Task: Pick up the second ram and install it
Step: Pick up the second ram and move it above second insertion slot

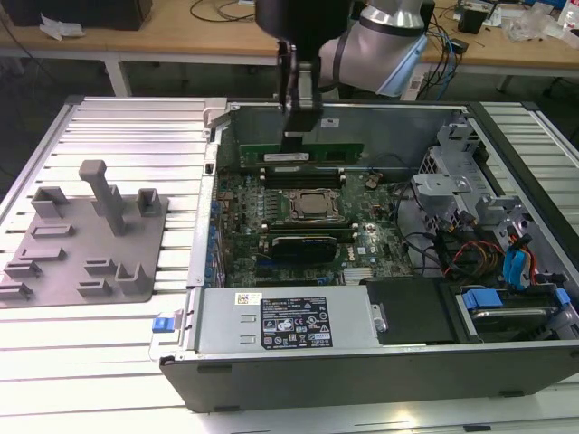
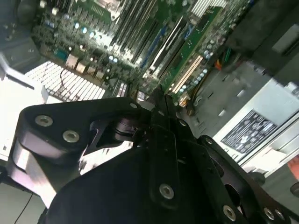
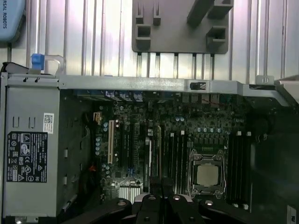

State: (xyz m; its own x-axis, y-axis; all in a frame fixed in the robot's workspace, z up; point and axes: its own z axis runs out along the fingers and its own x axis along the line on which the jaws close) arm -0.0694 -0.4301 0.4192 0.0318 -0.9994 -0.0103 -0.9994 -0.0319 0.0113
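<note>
Over the computer case (image 1: 362, 384), tool (image 1: 300, 137) seemingly clamped on second ram (image 1: 339, 149), long thin green stick, level.

Black label (image 1: 297, 328), white sticker (image 1: 248, 298) on power supply (image 1: 217, 324); pale label (image 1: 288, 156) on second ram (image 1: 342, 150): print unreadable.

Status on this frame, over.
Tool shut on ram. Ram level above slots beside processor. No obstruction seen.
</note>
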